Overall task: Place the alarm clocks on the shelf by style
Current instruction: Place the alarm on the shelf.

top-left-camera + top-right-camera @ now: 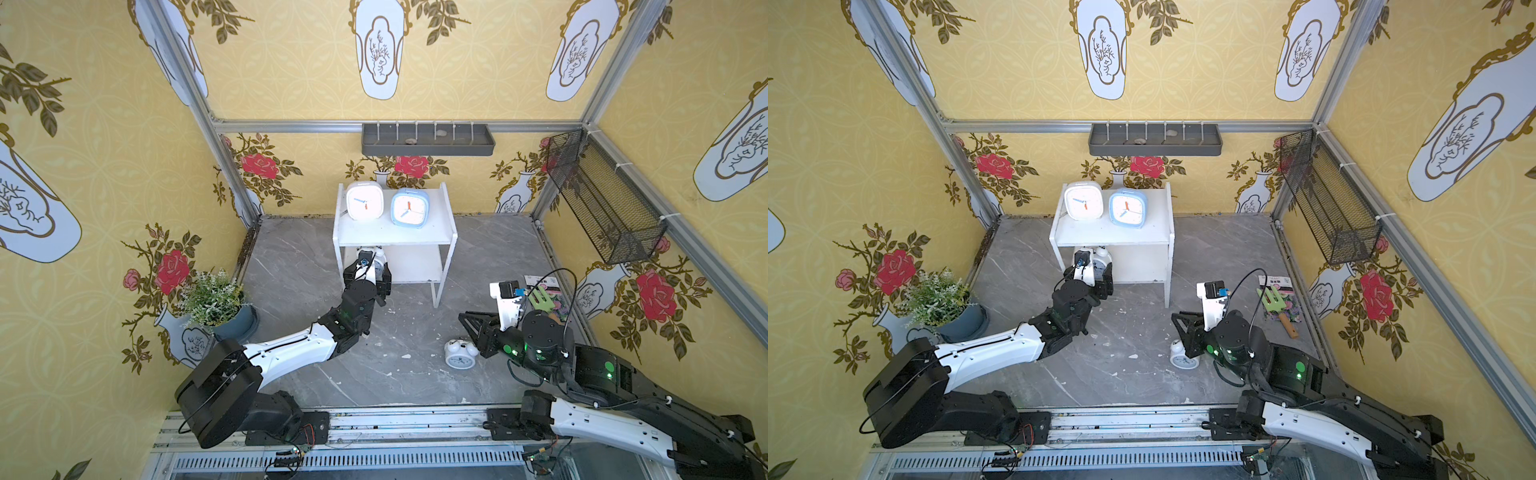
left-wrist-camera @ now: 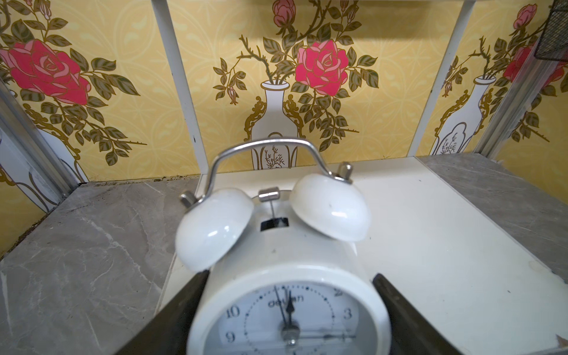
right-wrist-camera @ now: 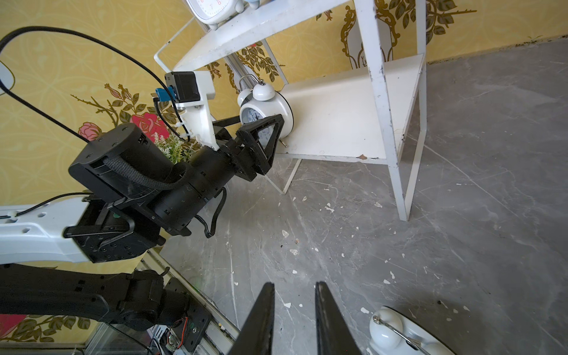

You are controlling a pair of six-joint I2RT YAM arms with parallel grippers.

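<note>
Left gripper (image 2: 289, 275): clamped on the sides of a twin-bell clock (image 3: 270, 104), holding it upright and face outward at the front corner of the lower board (image 2: 430, 230) of the shelf (image 1: 399, 237). This is probably the tier meant for the round style.
Top board: white square clock (image 1: 365, 201) and light blue square clock (image 1: 409, 208) stand side by side, a matched pair.
Bench (image 1: 415, 374): second twin-bell clock (image 1: 460, 354) lies face up, not yet shelved.
Right gripper (image 3: 294, 289): jaws narrowly apart and empty, just beside that clock, likely ready to take it.

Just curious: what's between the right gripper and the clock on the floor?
Only bare, flecked floor between right gripper and clock, shown in the right wrist view.
</note>
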